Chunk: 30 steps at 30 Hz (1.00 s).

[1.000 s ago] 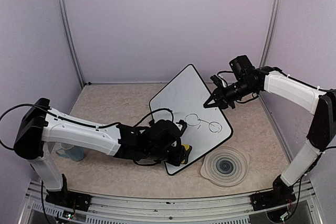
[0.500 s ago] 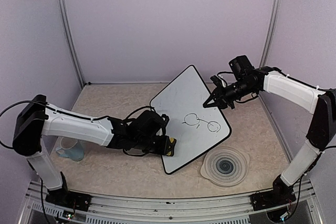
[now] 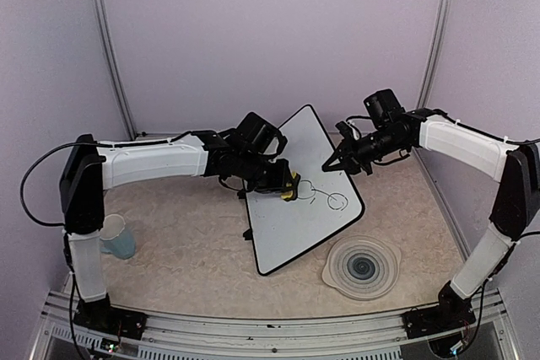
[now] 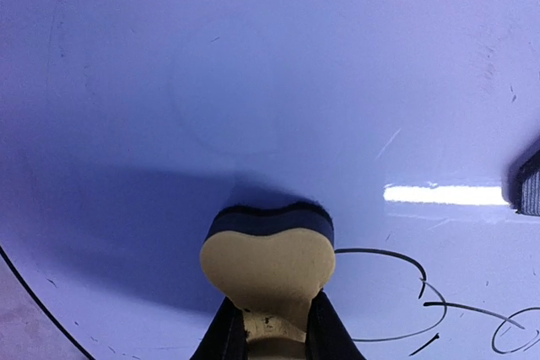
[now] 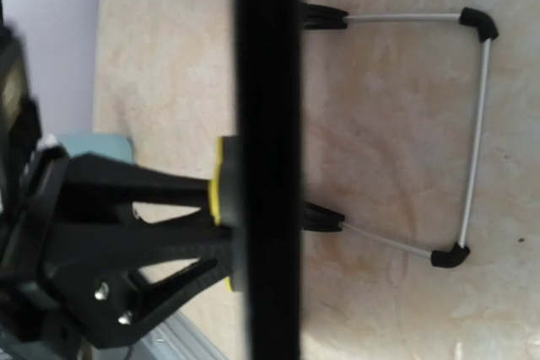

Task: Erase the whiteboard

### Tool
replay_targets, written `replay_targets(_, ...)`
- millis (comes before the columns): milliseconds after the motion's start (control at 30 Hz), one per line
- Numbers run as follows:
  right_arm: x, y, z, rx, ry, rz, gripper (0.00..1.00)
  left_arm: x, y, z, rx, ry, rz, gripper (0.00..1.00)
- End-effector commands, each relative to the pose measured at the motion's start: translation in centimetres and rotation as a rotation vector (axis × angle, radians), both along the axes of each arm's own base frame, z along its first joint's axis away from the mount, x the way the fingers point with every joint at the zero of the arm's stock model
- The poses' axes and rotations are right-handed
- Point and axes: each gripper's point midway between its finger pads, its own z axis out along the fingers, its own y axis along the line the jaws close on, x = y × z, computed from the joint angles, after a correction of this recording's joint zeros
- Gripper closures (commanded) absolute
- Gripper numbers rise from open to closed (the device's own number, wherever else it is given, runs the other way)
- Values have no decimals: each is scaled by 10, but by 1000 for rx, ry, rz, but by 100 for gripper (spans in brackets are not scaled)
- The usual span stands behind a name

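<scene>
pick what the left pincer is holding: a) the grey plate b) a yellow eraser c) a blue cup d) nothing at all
B: the left pincer is shut on the yellow eraser, whose dark pad faces the whiteboard right beside the marker loops.

Pale lilac walls (image 3: pixel 270 40), beige tabletop (image 3: pixel 186 238) (faintly marbled), metal corner posts (image 3: pixel 107 40)
</scene>
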Motion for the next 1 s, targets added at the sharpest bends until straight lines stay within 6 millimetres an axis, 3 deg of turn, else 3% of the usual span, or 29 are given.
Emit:
replay_targets(0, 8, 25, 9, 61, -54, 45, 100, -19, -9, -31, 82, 97, -107, 100)
replay_targets(100, 9, 28, 10, 55, -61, 48, 100, -34, -31, -13, 44, 76, -178, 100)
replay_targets(233, 9, 31, 9, 52, -62, 51, 100, -57, -58, 27, -11, 5, -247, 100)
replay_targets(367, 10, 36, 10, 53, -68, 60, 100, -59, -62, 29, 18, 10, -235, 100)
replay_targets(500, 10, 44, 12, 48, -78, 76, 100, -36, -44, 10, 83, 25, -139, 100)
replay_targets(633, 12, 47, 15, 21, -105, 82, 100, -4, 2, -21, 166, 82, -1, 100)
replay_targets(733, 12, 53, 17, 5, -131, 94, 100, 13, 33, -32, 188, 103, 69, 100)
replay_targets(867, 11, 59, 21, -7, -152, 104, 100, 20, 52, -49, 236, 122, 100, 100)
replay_targets(967, 12, 59, 22, -10, -154, 94, 100, 10, 47, -53, 215, 108, 64, 100)
